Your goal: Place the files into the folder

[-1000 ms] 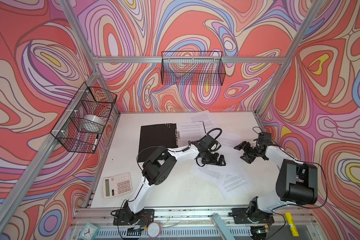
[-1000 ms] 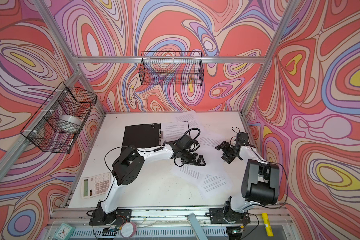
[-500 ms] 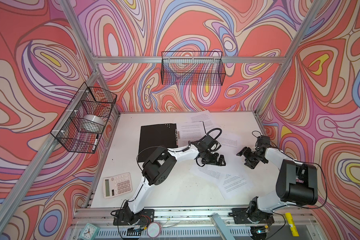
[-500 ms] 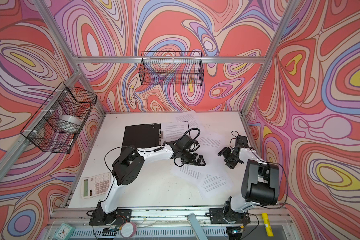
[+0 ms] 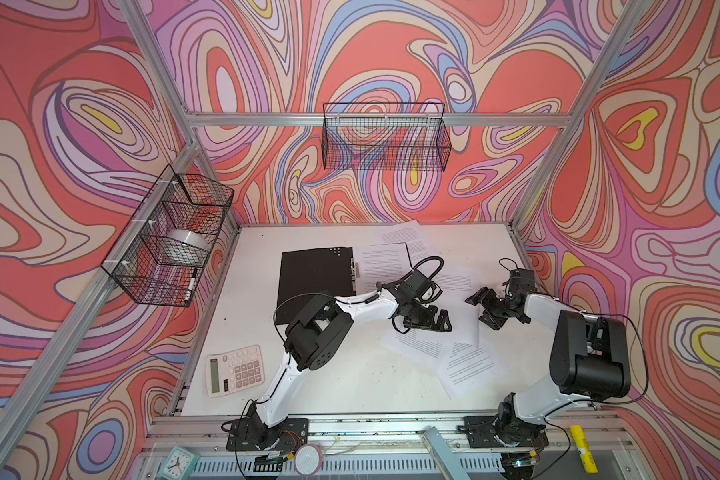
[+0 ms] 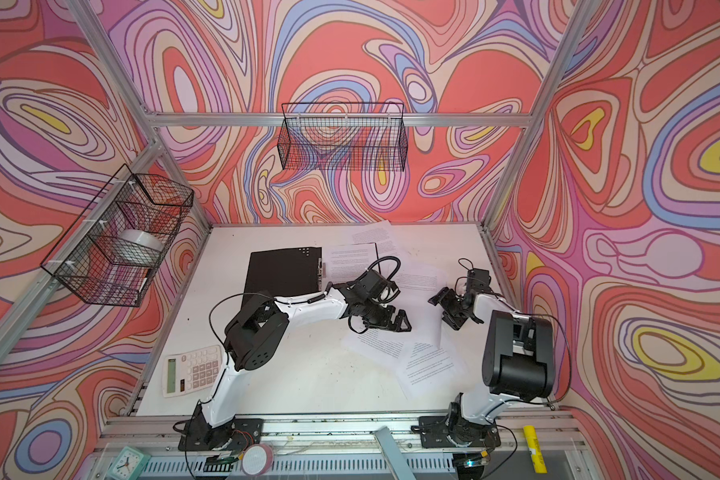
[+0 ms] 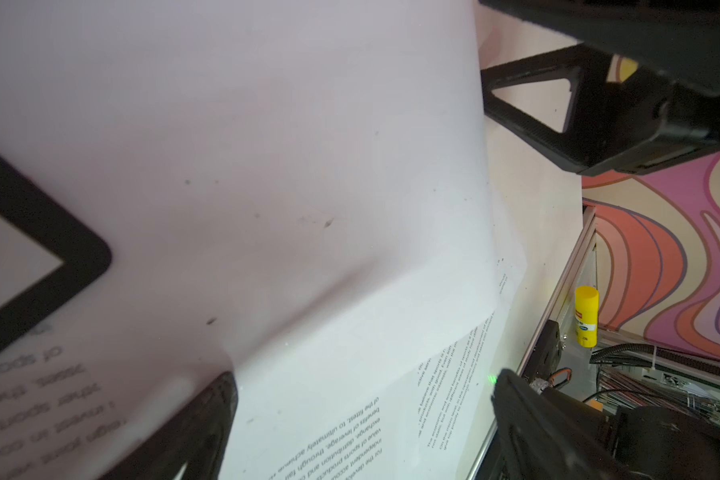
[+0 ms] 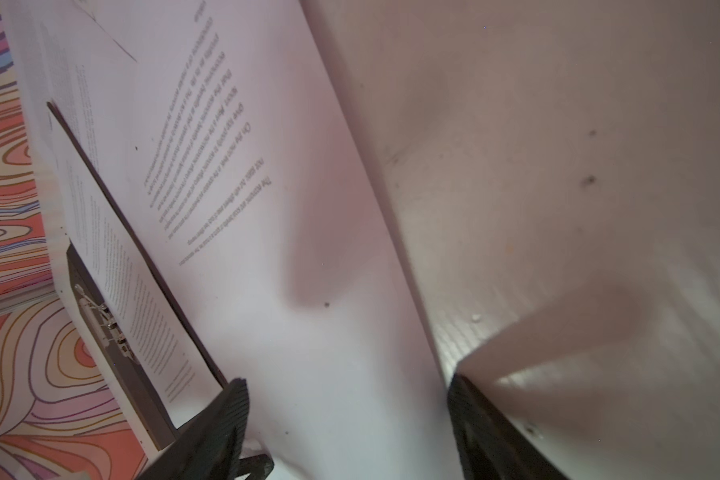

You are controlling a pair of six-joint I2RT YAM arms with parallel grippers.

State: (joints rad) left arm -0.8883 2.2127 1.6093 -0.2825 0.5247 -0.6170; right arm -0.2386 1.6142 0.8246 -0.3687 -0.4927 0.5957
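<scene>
The folder [image 5: 316,278] [image 6: 281,272] lies open at the back left, black inside up, metal clip [image 8: 100,324] at its spine. One of the files [image 5: 383,266] rests on its right half. More files lie loose: one at the back [image 5: 404,235], one mid-right [image 5: 454,282] [image 8: 267,208], two overlapping in front [image 5: 420,345] [image 5: 470,365]. My left gripper [image 5: 435,322] [image 6: 395,322] [image 7: 362,419] is open, low over a front sheet. My right gripper [image 5: 484,309] [image 6: 445,309] [image 8: 350,415] is open, its jaws astride the mid-right sheet's edge.
A pale pink calculator [image 5: 235,370] sits at the front left of the white table [image 5: 350,386]. Wire baskets hang on the left wall [image 5: 171,237] and the back wall [image 5: 385,137]. A yellow glue stick [image 7: 586,316] stands beyond the table's front rail.
My right gripper has dipped lower towards the table at the mid-right sheet's edge. The left arm has not moved.
</scene>
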